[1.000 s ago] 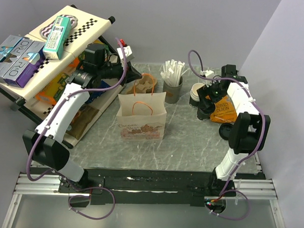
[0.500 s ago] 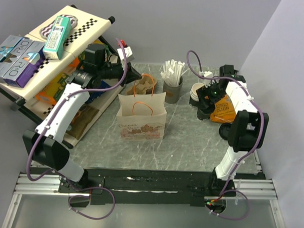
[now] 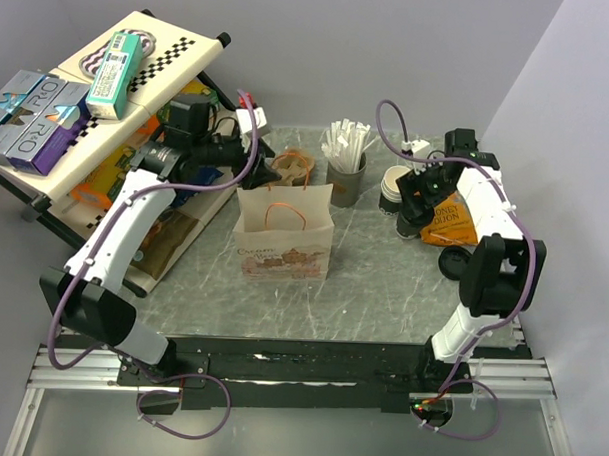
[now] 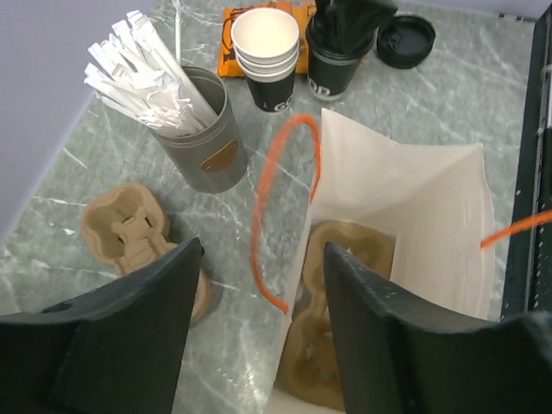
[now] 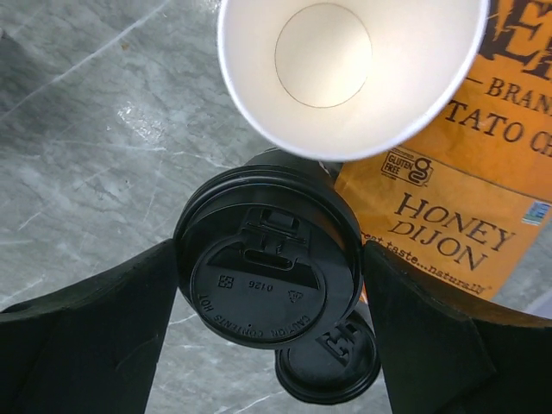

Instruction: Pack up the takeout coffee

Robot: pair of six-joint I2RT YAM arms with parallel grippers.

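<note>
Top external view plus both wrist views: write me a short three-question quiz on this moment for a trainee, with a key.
1. True or false: the white paper bag with orange handles is empty.
2. What stands between the open fingers of the right gripper? A) stack of white paper cups B) dark brown paper cup with a black lid C) loose flat black lid
3. Fill in: the grey metal tin holds white paper-wrapped ____.
Key: 1 false, a brown pulp cup carrier lies in it; 2 B; 3 straws.
</note>
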